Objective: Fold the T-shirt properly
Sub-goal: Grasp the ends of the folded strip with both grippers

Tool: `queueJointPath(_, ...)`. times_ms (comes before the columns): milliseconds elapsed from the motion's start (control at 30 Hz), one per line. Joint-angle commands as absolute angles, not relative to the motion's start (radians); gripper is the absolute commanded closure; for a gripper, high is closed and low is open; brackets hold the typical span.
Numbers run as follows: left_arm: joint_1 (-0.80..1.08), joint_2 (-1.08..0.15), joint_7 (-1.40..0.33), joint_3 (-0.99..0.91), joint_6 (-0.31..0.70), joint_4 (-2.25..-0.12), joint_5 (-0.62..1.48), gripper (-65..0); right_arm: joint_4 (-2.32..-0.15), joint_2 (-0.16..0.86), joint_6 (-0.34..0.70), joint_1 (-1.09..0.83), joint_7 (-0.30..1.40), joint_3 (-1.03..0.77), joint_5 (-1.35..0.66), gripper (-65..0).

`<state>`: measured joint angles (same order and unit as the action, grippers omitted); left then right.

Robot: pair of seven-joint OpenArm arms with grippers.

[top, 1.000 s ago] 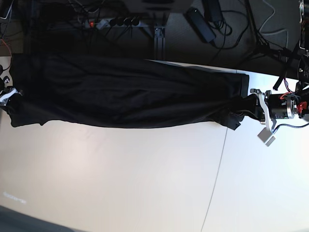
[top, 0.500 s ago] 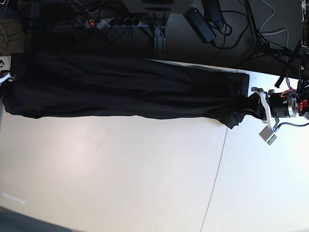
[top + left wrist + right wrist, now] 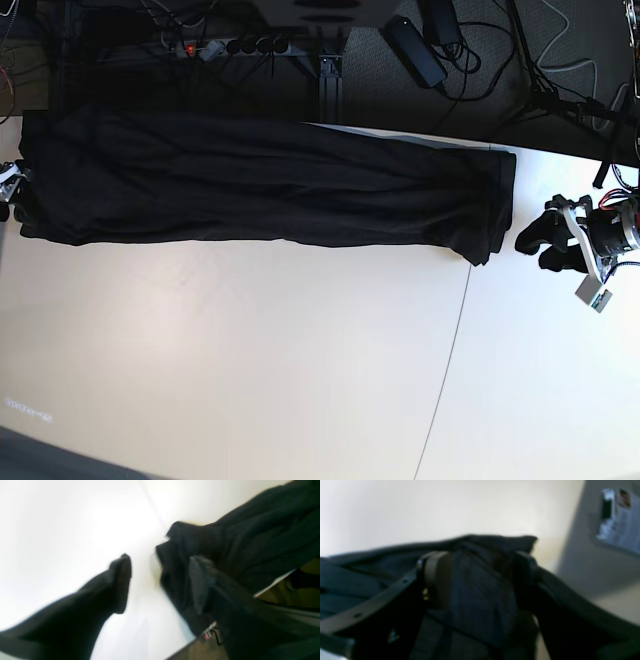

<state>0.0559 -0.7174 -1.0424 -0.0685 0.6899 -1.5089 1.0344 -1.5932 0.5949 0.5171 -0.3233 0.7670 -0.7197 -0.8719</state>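
Note:
The black T-shirt (image 3: 270, 185) lies as a long folded band across the back of the white table (image 3: 250, 360); no print shows. My left gripper (image 3: 538, 252) stands open just right of the shirt's right end, apart from it. In the left wrist view its fingers (image 3: 121, 580) are spread wide, with the shirt's end (image 3: 237, 537) beside the right one. My right gripper (image 3: 10, 190) is at the shirt's left end. In the right wrist view it (image 3: 481, 567) is open, with loose black cloth (image 3: 480, 600) lying between the wide-set fingers.
A thin seam (image 3: 455, 340) runs down the table right of centre. Behind the table's far edge lie a power strip (image 3: 240, 45), adapters and cables on a dark floor. A grey surface with a label (image 3: 617, 517) shows in the right wrist view.
Both grippers have opened and let go of the shirt's ends. The left gripper drew back to the right. The shirt has settled flat, its front edge nearer the back.

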Motion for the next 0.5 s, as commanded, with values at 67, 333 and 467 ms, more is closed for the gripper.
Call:
queueJointPath(67, 0.098, -0.725, -1.018, -0.079, 0.698, -1.521, 1.045, -43.7, -1.609, 0.611, 0.585, -0.294, 0.763, -0.703, -0.928, -38.0)
queueJointPath(333, 0.134, -0.618, -1.013, -0.079, 0.698, -1.517, 1.005, -43.7, -1.609, 0.58, 0.587, -0.26, 0.76, -0.545, -0.855, -16.7)
queueJointPath(467, 0.134, -0.61, -1.012, -0.079, 0.698, -1.517, 1.005, -43.7, -1.609, 0.566, 0.587, -0.258, 0.76, -0.497, -0.818, -32.4)
